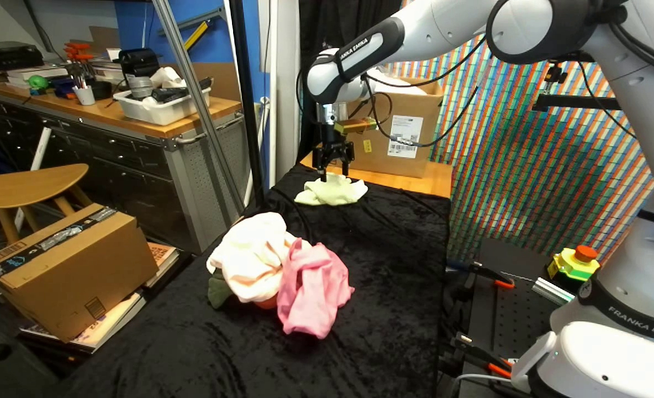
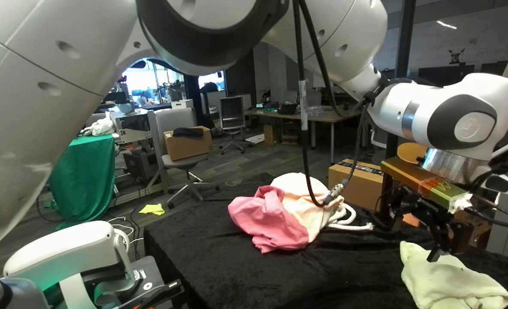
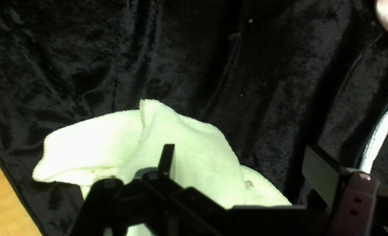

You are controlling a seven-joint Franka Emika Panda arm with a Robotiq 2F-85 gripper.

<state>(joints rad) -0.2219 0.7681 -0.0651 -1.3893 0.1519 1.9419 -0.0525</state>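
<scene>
A crumpled pale green cloth (image 1: pixel 331 192) lies near the far end of the black-covered table. My gripper (image 1: pixel 334 175) hangs over it, pointing down. Seen from the wrist, the fingers (image 3: pixel 168 160) stand wide apart with nothing gripped. One finger is over the cloth (image 3: pixel 187 137); the other is out past its edge, above black fabric. In an exterior view a fingertip overlaps the green cloth (image 2: pixel 451 283), and I cannot tell whether it touches. Apart from these, a pink cloth (image 1: pixel 316 287) leans against a bunched peach-white cloth (image 1: pixel 255 254) with white cords (image 2: pixel 348 224).
Dark velvety fabric covers the table (image 1: pixel 399 320). Behind the gripper stands a large cardboard box (image 1: pixel 382 146). Dark green (image 1: pixel 218 290) and orange (image 1: pixel 266 302) bits show under the peach-white cloth. A black pole (image 1: pixel 247 99) rises along the table's side, near another cardboard box (image 1: pixel 78 271).
</scene>
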